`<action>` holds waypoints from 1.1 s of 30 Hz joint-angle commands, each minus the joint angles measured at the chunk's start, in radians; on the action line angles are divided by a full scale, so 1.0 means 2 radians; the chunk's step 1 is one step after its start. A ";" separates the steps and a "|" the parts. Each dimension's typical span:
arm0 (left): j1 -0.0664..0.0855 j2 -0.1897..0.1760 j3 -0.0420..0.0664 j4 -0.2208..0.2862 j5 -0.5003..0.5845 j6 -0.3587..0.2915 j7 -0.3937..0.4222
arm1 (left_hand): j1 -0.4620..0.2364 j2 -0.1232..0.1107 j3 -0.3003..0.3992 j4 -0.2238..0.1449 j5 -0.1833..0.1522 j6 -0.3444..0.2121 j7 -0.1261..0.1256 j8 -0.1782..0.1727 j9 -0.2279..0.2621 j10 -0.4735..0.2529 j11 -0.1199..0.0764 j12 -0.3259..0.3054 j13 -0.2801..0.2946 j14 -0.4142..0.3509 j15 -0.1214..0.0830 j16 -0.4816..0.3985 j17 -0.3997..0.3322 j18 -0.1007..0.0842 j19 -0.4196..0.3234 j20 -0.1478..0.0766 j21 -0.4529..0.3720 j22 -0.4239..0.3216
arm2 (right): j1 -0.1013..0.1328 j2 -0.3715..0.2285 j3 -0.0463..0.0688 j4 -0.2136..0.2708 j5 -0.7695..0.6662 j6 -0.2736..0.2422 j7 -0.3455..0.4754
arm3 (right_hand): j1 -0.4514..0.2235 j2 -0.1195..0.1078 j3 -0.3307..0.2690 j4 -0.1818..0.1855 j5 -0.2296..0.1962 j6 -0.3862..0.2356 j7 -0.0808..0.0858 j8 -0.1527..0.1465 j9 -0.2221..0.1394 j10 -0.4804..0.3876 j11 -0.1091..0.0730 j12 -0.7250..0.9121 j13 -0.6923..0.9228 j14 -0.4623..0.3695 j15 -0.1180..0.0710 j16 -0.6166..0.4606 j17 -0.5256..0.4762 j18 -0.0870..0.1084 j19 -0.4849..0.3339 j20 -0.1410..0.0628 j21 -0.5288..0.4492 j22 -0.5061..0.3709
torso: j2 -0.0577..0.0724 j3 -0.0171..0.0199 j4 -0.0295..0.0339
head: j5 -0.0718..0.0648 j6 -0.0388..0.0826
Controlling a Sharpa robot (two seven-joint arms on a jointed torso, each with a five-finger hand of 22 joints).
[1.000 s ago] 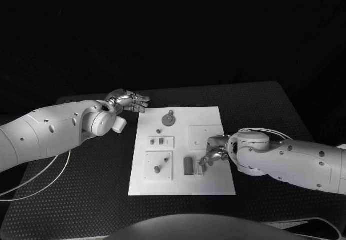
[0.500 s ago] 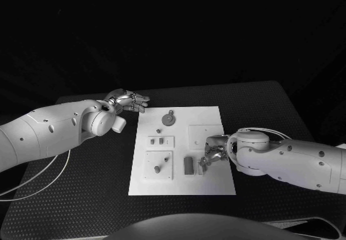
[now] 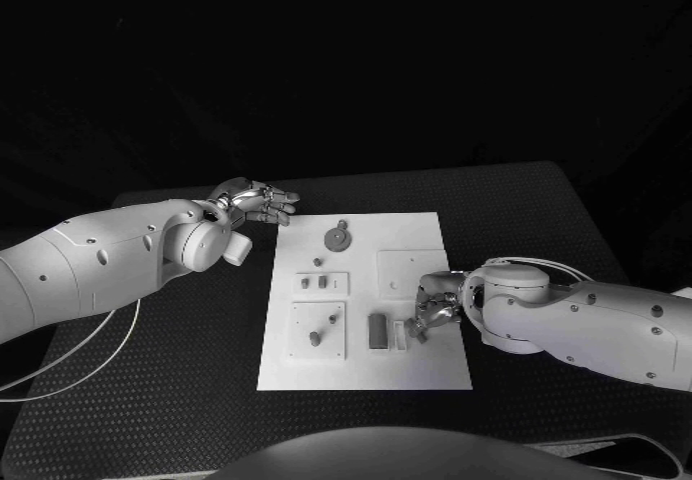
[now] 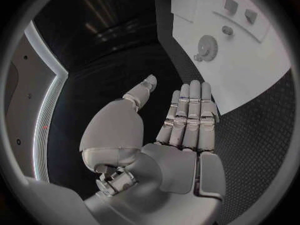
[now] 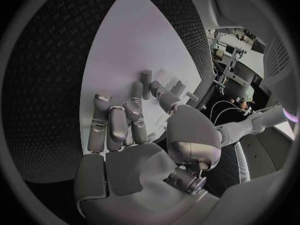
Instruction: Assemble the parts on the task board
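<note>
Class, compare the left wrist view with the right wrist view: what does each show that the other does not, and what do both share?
Left wrist view alone: the left hand, open with straight fingers over the black table, and the gear-shaped part lying on the board. Right wrist view alone: the right hand low over the board, its fingers by a small upright part; whether it holds anything is unclear. Both share the white task board.

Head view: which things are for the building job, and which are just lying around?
For the job:
white board
gear
dark block
pegs
right hand, over the board

Just there:
black table
white cable
left hand, off the board, holding nothing
</note>
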 commanded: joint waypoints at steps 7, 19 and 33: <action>0.001 0.001 0.000 0.001 -0.002 0.005 0.002 | -0.005 -0.001 -0.002 0.001 -0.002 -0.004 -0.001 0.002 -0.001 -0.002 0.000 0.001 -0.001 0.000 0.003 -0.003 0.001 0.004 -0.002 0.001 0.001 0.000 | -0.006 -0.007 -0.006 -0.009 -0.016 0.029 -0.032 | -0.013 -0.004 -0.004 0.003 0.000 0.000 0.003 -0.004 -0.004 -0.001 0.001 -0.004 -0.002 0.001 0.000 -0.003 -0.001 0.000 0.000 0.002 0.000 0.007 | 0.000 0.0004 0.0001 | -0.001 0.000; 0.001 0.001 0.000 0.001 -0.002 0.005 0.002 | -0.005 -0.001 -0.002 0.001 -0.002 -0.004 -0.001 0.002 -0.001 -0.002 0.000 0.001 -0.001 -0.001 0.003 -0.004 0.002 0.004 -0.003 0.001 0.001 -0.001 | -0.006 -0.001 -0.007 0.003 -0.138 0.039 -0.032 | -0.034 -0.034 -0.003 0.030 0.000 -0.012 0.008 -0.011 -0.008 -0.027 0.005 -0.020 -0.020 -0.018 0.003 -0.007 -0.023 0.000 -0.007 0.005 -0.008 0.004 | 0.000 -0.0001 0.0000 | -0.002 0.001; 0.001 0.000 0.000 0.003 -0.006 0.005 0.002 | -0.005 -0.001 -0.002 0.001 -0.002 -0.004 -0.001 0.002 -0.001 -0.003 0.000 0.001 -0.001 -0.001 0.003 -0.004 0.002 0.004 -0.004 0.001 0.001 -0.001 | -0.006 0.005 -0.007 0.003 -0.181 0.092 -0.033 | -0.062 -0.043 0.005 0.067 0.000 -0.033 0.016 -0.020 -0.010 -0.047 0.014 -0.025 -0.019 -0.058 0.011 -0.010 -0.057 0.000 -0.025 0.009 -0.012 0.009 | 0.000 -0.0002 0.0004 | -0.003 0.000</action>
